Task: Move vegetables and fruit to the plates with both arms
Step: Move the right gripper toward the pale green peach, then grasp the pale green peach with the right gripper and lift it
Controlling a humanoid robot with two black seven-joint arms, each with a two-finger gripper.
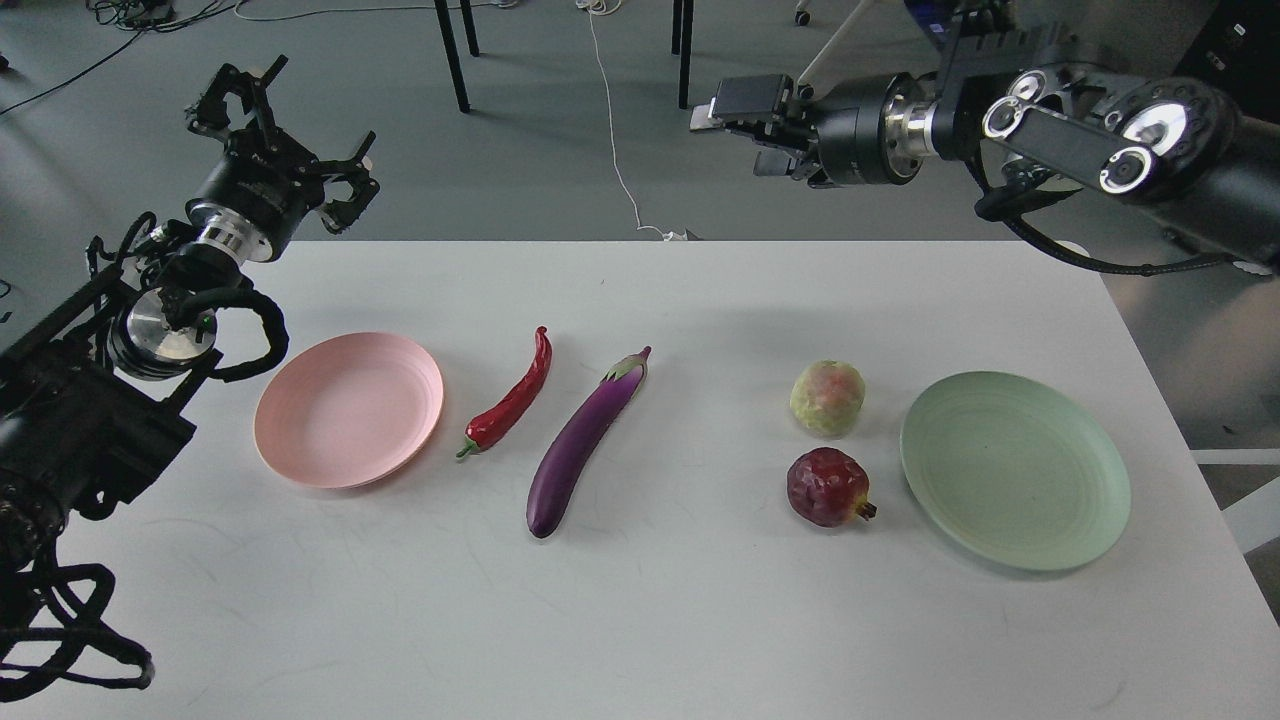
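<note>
A pale pink plate (345,410) lies at the left of the white table (640,620). A red chili pepper (510,400) and a long purple eggplant (585,440) lie side by side to its right. A bumpy yellow-green fruit (827,398) and a dark red pomegranate (826,487) sit left of the pale green plate (1015,470). My left gripper (285,140) is open and empty, raised beyond the table's far left corner, behind the pink plate. My right gripper (750,125) is open and empty, stretched out level above the far edge, well behind the fruit.
Both plates hold nothing. Beyond the table's far edge are black table legs (452,55), a white cable (615,120) on the grey floor and a chair base (830,50). The right arm's thick links (1110,150) hang over the far right corner.
</note>
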